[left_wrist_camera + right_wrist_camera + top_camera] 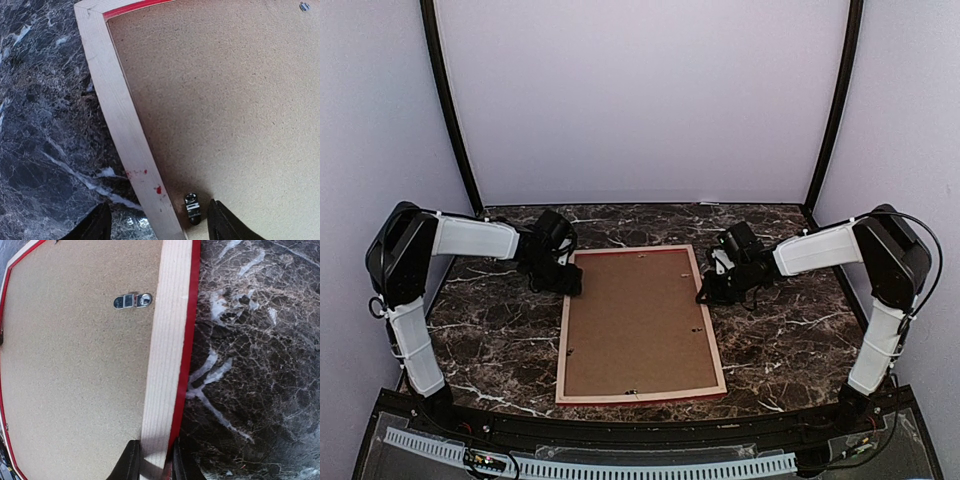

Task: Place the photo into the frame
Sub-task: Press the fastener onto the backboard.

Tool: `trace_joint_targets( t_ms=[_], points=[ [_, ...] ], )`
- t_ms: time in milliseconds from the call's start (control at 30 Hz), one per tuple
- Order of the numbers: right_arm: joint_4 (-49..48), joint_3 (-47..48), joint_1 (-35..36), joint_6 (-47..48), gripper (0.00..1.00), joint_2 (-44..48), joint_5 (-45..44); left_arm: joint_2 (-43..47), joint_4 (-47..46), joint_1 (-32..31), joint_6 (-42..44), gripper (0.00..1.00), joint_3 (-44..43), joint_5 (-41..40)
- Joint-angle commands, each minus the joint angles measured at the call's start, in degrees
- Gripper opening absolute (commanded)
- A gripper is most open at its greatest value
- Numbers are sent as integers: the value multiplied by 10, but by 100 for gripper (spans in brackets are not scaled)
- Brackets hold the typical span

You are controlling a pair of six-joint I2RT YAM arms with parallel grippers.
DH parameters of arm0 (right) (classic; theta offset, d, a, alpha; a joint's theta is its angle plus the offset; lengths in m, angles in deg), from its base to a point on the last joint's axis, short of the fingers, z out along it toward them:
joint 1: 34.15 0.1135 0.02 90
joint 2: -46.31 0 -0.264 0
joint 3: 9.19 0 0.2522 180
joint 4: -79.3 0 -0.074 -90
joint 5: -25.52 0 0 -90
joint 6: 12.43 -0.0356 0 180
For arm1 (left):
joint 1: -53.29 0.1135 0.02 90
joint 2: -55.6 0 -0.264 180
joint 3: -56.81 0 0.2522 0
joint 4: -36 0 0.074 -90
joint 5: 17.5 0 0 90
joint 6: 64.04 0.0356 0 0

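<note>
On the dark marble table the frame lies back-up at centre, long axis 12-to-6 o'clock, the left gripper straddling its 10 o'clock rail wide, the right gripper pinching its 2 o'clock rail.

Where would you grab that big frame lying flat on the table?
Probably by a long side rail, from above, one finger outside the edge, one inside. The frame lies flat, back up, with the backing board filling its middle, so only the narrow wooden rail standing above the board offers a pinch. The right gripper straddles the right rail this way.
</note>
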Motion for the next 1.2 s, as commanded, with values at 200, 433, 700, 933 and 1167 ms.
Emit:
trace_joint_targets(
  t_ms=[200,433,700,933,1167],
  points=[
    [-13,-5,-2,14,15,-18,21,-8,20,3,2,64,-4,4],
    [-10,-5,-2,15,14,-17,21,-7,12,6,-17,58,17,26],
    [-8,-5,-2,17,14,-15,22,-6,-17,14,-47,51,63,70],
    [-7,-6,-2,16,14,-14,22,-6,-35,20,-68,43,94,87],
    [-14,-10,-1,12,13,-18,28,7,-50,32,-74,35,112,97]
  ],
)
